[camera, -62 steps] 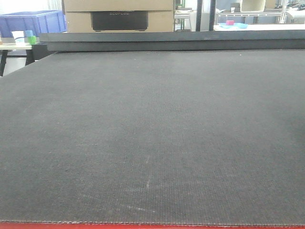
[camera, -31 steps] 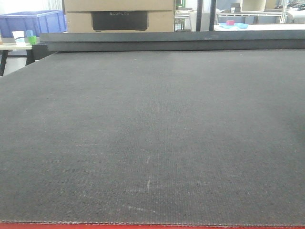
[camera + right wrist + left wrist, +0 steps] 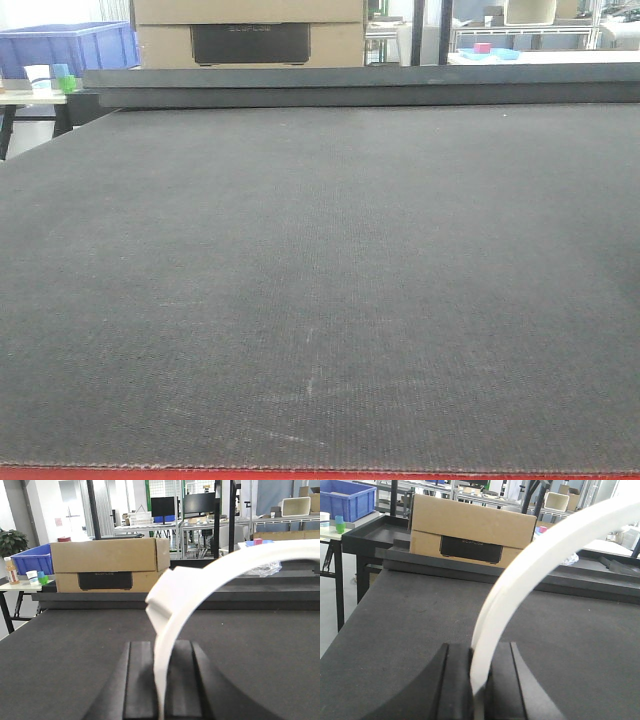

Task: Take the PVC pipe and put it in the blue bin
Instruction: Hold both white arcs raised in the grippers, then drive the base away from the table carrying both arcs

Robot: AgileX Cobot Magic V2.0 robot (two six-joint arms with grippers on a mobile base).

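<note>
Above the counter [image 3: 320,280], I'm holding nothing with left end effector [image 3: 480,690] or right end effector [image 3: 161,685]; blue bin [image 3: 345,500] is sitting well apart, far left.

The left fingers [image 3: 456,680] and right fingers [image 3: 141,680] are 2 matte black slabs each, a white curved strip [image 3: 520,570] arching between.
</note>
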